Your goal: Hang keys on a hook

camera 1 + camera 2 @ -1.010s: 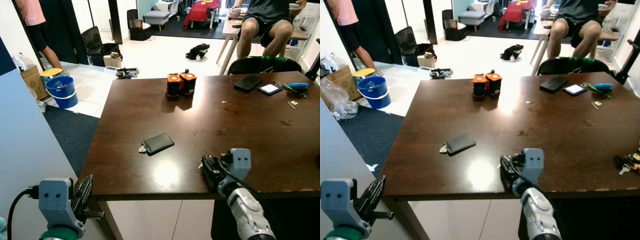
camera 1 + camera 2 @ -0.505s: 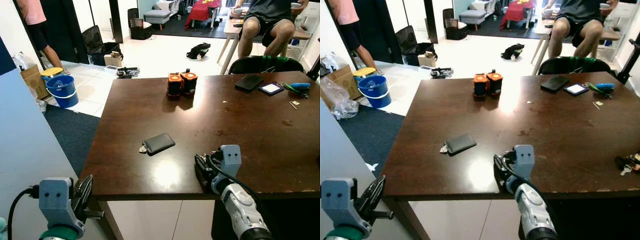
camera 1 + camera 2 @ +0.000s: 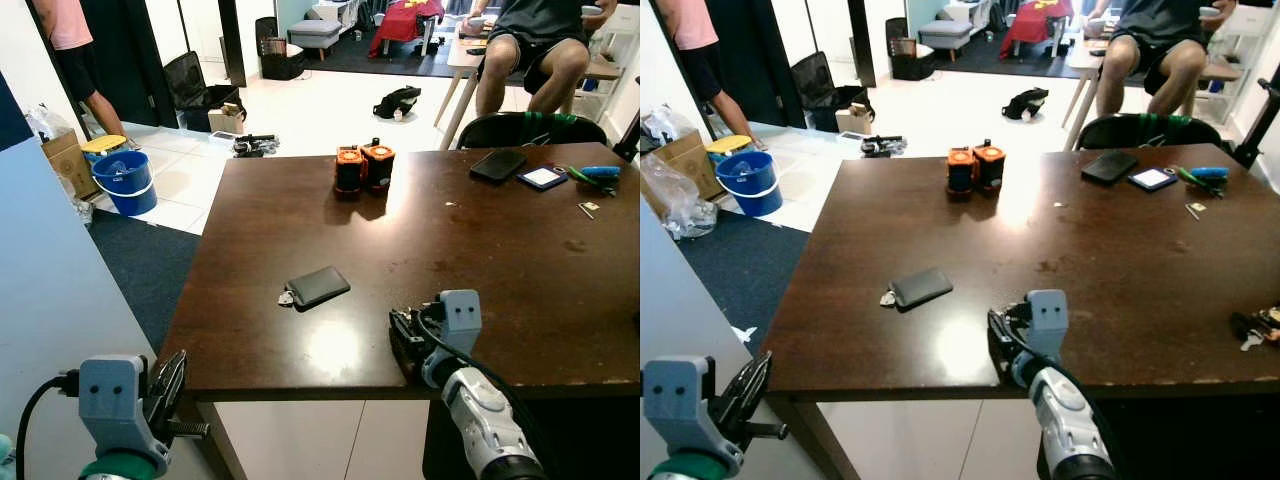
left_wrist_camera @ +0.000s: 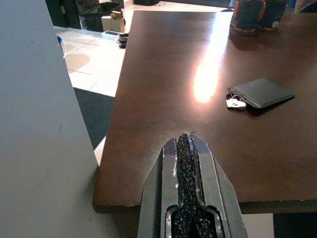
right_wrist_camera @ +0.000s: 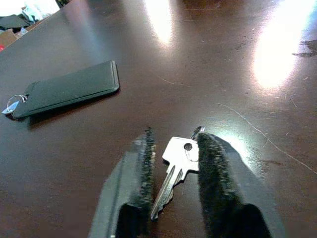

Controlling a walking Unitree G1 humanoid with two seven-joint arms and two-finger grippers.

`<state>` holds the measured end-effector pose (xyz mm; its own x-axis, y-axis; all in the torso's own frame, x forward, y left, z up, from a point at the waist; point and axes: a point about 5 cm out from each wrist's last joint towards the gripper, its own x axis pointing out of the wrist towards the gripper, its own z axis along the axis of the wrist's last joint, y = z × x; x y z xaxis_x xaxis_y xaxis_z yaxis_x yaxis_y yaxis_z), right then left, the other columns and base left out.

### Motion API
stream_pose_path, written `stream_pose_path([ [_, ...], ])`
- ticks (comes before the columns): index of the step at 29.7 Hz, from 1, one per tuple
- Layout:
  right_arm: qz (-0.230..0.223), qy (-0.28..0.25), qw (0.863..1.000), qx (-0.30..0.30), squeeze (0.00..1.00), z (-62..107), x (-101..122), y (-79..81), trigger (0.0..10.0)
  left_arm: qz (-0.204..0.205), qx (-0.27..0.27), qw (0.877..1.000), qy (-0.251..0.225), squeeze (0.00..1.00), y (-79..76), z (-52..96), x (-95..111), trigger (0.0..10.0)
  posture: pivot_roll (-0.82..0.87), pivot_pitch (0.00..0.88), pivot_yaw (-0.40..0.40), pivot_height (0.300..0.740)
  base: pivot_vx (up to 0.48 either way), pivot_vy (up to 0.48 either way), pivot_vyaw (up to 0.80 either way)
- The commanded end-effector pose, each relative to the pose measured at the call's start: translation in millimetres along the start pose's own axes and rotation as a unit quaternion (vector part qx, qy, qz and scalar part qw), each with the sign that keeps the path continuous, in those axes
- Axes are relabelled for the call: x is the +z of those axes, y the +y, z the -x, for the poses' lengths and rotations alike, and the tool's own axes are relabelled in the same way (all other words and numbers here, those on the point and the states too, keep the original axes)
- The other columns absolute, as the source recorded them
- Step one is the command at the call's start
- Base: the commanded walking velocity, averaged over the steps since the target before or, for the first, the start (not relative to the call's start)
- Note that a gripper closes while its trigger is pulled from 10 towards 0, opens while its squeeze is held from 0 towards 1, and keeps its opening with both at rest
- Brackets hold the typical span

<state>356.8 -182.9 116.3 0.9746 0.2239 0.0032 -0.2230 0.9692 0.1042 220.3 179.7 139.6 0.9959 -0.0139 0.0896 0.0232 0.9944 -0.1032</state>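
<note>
Resting low on the dark brown wooden tabletop (image 3: 480, 250) near its front edge, right gripper (image 5: 173, 163) with black fingers (image 5: 143, 163) spread to either side of a small silver key (image 5: 174, 166) lying flat on the wood; contact between pads and key cannot be made out. Just beyond, toward the robot's left, a flat black leather key holder (image 3: 318, 286) with a metal ring and pale tag (image 5: 12, 103) at one end, apart from the key. Farther back near the tabletop's far edge, two squat black-and-orange battery packs (image 3: 362, 168) standing side by side. At the far right corner, a black phone (image 3: 496, 165), a smaller device with a lit screen (image 3: 541, 177) and a blue-handled tool (image 3: 598, 172). Raised above the tabletop's near left corner beside a pale wall panel (image 4: 44, 124), left gripper (image 4: 189, 188), fingers pressed together and holding nothing. Beyond the tabletop, a blue plastic bucket (image 3: 125, 182) on the tiled floor, a standing person (image 3: 75, 55) at far left, a seated person (image 3: 530, 50) at far right.
</note>
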Motion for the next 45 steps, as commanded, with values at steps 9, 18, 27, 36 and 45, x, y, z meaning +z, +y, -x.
stream_pose_path([
  [9,0.002,0.038,0.999,0.007,0.00,4.3,-16,2.0,0.0,-0.007,0.000,1.000,0.002,0.00,1.7,4.1,2,10.0,-0.02,0.074,0.160,0.740,0.000,0.000,0.00],
  [18,0.007,0.051,0.999,0.011,0.00,6.2,-21,1.5,0.0,-0.006,-0.004,1.000,0.003,0.00,0.9,4.1,1,10.0,-0.02,0.069,0.161,0.740,0.000,0.000,0.00],
  [27,-0.021,0.028,0.999,-0.003,0.00,4.4,-14,-1.3,0.3,-0.007,-0.002,1.000,0.003,0.00,2.2,4.9,2,10.0,-0.02,0.077,0.161,0.740,0.000,0.000,0.00],
  [36,-0.156,0.017,0.985,-0.071,0.18,8.5,-11,-22.9,10.0,-0.007,-0.005,1.000,0.005,0.00,2.5,4.8,2,10.0,-0.02,0.081,0.169,0.740,0.000,0.000,0.00],
  [45,-0.097,0.052,0.993,-0.050,0.00,9.8,-19,-17.2,10.0,-0.006,-0.010,1.000,0.006,0.00,0.8,3.2,2,10.0,-0.02,0.082,0.172,0.740,0.000,0.000,0.00],
])
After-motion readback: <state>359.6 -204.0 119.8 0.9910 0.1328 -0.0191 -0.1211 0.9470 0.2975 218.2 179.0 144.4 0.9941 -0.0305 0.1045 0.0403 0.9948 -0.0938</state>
